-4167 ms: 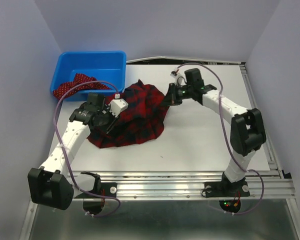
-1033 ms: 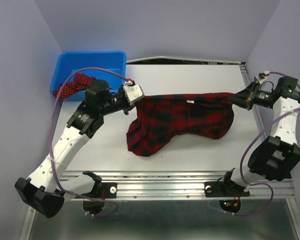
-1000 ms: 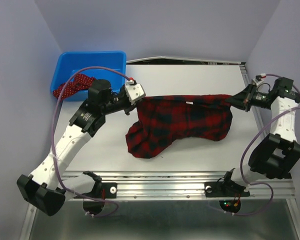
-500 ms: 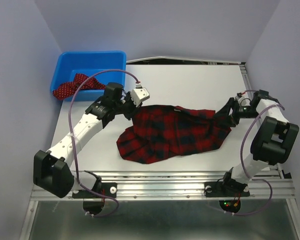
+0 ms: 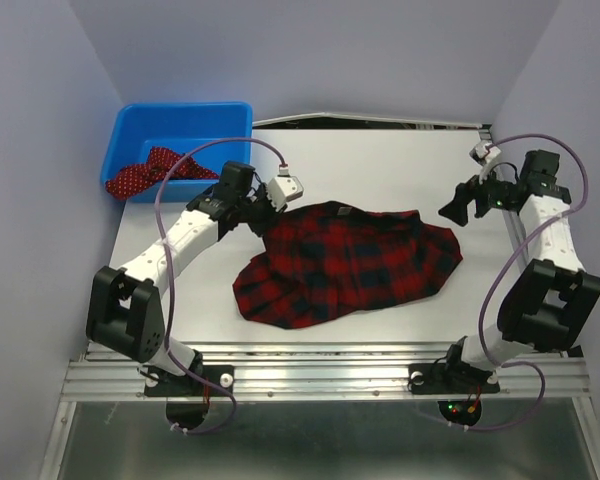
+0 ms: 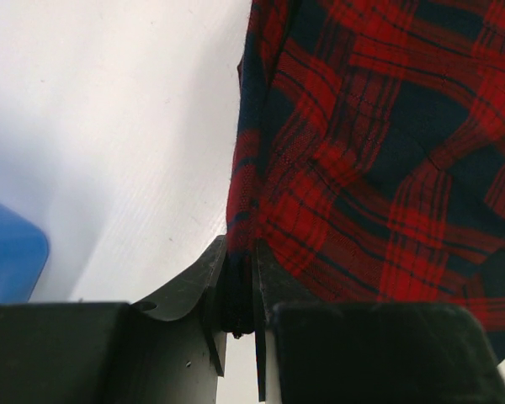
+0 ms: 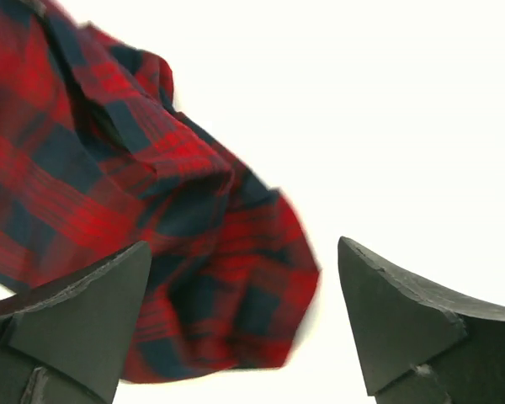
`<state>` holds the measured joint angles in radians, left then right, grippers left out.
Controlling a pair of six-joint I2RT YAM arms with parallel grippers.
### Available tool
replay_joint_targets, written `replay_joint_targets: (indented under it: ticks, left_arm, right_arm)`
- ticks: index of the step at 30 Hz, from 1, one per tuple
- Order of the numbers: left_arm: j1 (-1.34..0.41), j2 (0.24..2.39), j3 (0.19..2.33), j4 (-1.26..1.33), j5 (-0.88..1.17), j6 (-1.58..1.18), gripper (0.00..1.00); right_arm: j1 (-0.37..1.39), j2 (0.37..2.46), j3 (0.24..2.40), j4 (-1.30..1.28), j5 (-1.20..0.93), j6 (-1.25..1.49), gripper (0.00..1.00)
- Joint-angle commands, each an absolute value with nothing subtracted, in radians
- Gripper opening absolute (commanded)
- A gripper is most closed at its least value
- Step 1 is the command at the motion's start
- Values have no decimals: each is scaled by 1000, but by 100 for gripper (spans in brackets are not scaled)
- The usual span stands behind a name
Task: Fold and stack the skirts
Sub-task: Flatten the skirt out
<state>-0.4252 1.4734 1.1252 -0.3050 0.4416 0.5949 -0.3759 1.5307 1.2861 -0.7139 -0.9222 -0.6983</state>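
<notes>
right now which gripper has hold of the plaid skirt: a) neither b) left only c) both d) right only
b: the left gripper is pinched on the edge of the plaid skirt, while the right gripper stands open with nothing in it.

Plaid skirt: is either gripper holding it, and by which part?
The left gripper pinches the plaid skirt by its left edge; the right gripper is open, holding nothing.
</notes>
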Motion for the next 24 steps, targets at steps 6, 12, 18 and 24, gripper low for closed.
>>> replay_joint_targets:
  ticks: [6, 12, 18, 24]
  left_arm:
    - [-423, 1489, 1200, -305, 462, 680, 0]
    - [-423, 1497, 1198, -302, 456, 684, 0]
    - [-423, 1500, 1195, -298, 453, 676, 0]
    - [-423, 1500, 1193, -295, 451, 678, 0]
  right_arm:
    - [-293, 1729, 1406, -905, -1045, -1580, 93]
    - [-212, 1757, 1333, -904, -1002, -1704, 93]
    - [-132, 1695, 1226, -680, -1023, -1579, 92]
    - [-103, 1690, 1244, -695, -1032, -1597, 73]
